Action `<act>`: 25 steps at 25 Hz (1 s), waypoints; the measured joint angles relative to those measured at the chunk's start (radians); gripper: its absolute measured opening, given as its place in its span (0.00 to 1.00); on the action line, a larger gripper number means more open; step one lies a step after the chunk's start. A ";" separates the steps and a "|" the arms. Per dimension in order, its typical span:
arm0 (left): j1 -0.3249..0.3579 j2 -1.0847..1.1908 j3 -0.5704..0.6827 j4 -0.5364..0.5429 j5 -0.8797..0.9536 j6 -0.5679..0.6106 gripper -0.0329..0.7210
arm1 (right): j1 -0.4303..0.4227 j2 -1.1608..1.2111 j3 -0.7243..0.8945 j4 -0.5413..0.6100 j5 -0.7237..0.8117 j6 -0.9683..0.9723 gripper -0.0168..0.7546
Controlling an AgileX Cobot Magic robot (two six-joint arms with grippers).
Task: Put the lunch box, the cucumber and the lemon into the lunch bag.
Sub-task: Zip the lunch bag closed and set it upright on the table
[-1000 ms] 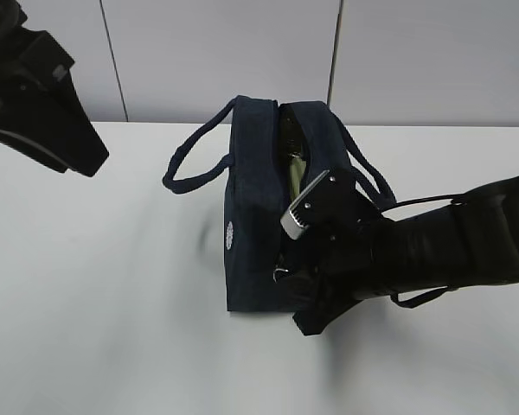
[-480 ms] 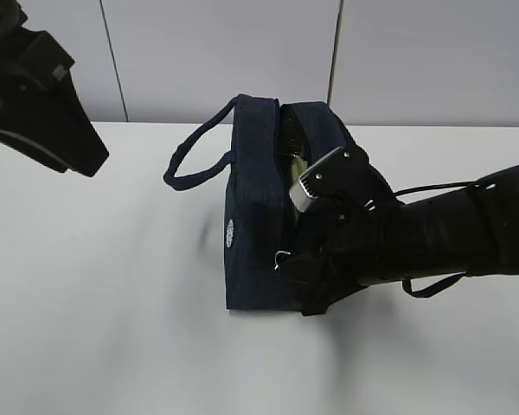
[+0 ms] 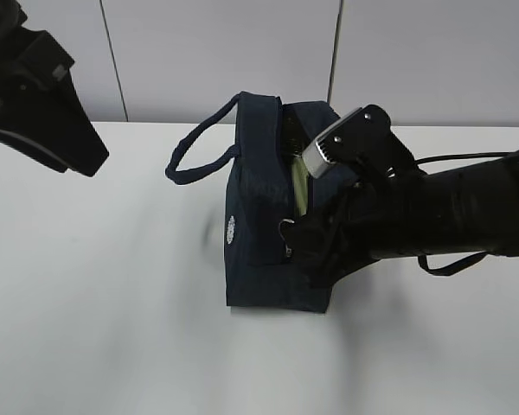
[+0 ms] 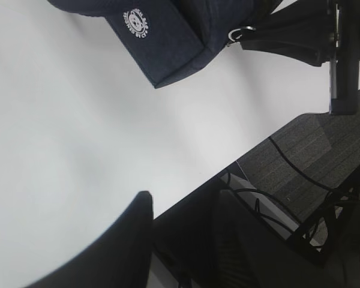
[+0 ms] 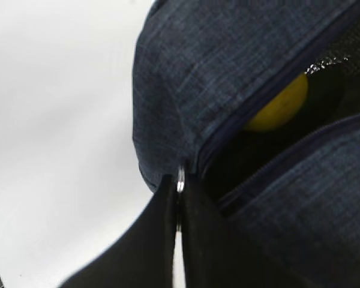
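Observation:
The dark navy lunch bag stands on the white table, its top zipper partly open. My right gripper is at the bag's near end, shut on the silver ring pull, which also shows in the exterior view. Through the open slit the right wrist view shows the yellow lemon inside. A sage-green strip of the lunch box shows in the opening. I cannot make out the cucumber. My left gripper is open and empty, held high at the left, away from the bag.
The bag's loop handle sticks out to the left above the table. The left arm hangs over the table's far left. The left wrist view shows the table's front edge, with floor and cables beyond.
My right gripper has moved straight up along the bag's near end, taking the ring pull with it. The bag has shifted slightly. The left arm has not moved.

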 joint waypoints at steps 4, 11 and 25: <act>0.000 0.000 0.000 0.000 0.000 0.000 0.36 | 0.000 -0.043 0.000 -0.005 -0.019 0.000 0.02; 0.000 0.000 0.000 0.000 0.000 0.000 0.36 | 0.000 -0.106 0.000 -0.015 -0.051 0.002 0.02; 0.000 0.013 0.072 -0.006 -0.078 0.026 0.36 | 0.000 -0.107 -0.147 -0.019 -0.140 -0.007 0.02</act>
